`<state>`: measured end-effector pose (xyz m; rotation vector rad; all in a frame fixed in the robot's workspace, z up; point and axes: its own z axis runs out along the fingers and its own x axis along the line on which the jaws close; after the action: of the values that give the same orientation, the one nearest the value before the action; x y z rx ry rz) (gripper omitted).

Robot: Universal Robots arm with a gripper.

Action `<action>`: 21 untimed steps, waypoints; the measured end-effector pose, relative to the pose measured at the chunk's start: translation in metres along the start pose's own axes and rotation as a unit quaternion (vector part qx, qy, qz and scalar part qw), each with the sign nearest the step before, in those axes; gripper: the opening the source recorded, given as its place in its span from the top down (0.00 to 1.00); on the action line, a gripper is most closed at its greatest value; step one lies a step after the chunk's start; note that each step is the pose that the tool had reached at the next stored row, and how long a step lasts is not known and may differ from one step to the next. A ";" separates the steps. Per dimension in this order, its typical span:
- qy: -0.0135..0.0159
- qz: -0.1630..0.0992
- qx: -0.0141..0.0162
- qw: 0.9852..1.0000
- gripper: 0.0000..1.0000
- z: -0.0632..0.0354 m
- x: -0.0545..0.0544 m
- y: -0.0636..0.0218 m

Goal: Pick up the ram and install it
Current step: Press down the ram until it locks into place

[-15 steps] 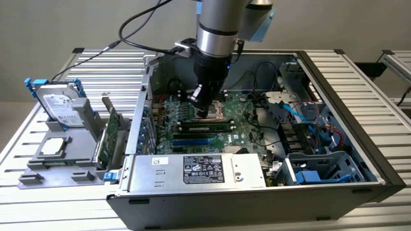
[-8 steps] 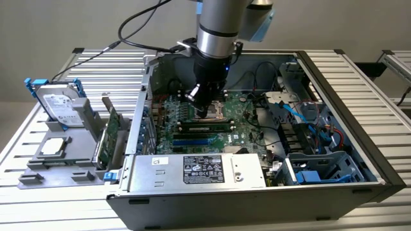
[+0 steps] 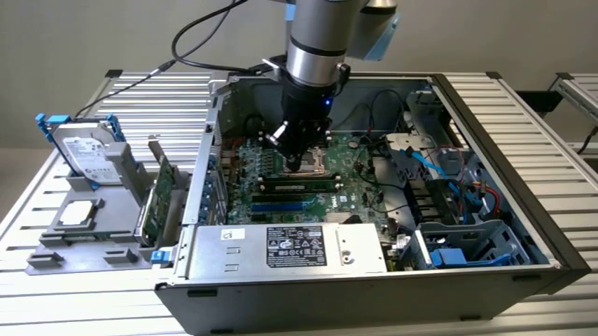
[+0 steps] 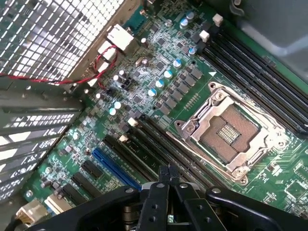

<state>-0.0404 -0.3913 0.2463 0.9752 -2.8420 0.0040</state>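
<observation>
Green motherboard [image 3: 309, 189] fills the open case [image 3: 486, 140] in the exterior view. The gripper [image 3: 301, 165] hangs over the CPU socket; the ram [image 3: 299, 187] lies seated in a slot just below it, apart from the fingers. A green card [image 3: 164, 192] and a hard drive [image 3: 86, 150] stand outside, on the exterior view's left.

Wrist view: the fingers [image 4: 168, 180] are pressed together, empty, above black slots [image 4: 159, 149] beside the bare metal socket [image 4: 231, 132].

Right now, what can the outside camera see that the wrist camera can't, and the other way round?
The exterior view gives the whole computer case, the hard drive, the silver power supply and the ram lying along the slots. The wrist view gives red wires and a metal grille close up. Both share the green motherboard, the square processor socket and the hand, shut.
</observation>
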 end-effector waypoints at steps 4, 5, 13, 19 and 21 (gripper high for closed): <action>-0.001 0.033 -0.004 0.999 0.89 0.0010 0.000 0.0000; -0.002 0.041 -0.005 0.999 0.89 0.0013 0.000 0.0000; -0.007 0.099 -0.011 0.995 0.89 0.0023 0.000 0.0000; -0.019 0.128 -0.008 0.992 0.89 0.0016 -0.001 0.0006; -0.023 0.138 -0.007 0.990 0.89 0.0015 -0.001 0.0008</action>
<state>-0.0404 -0.3902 0.2448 0.5782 -2.9894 -0.0105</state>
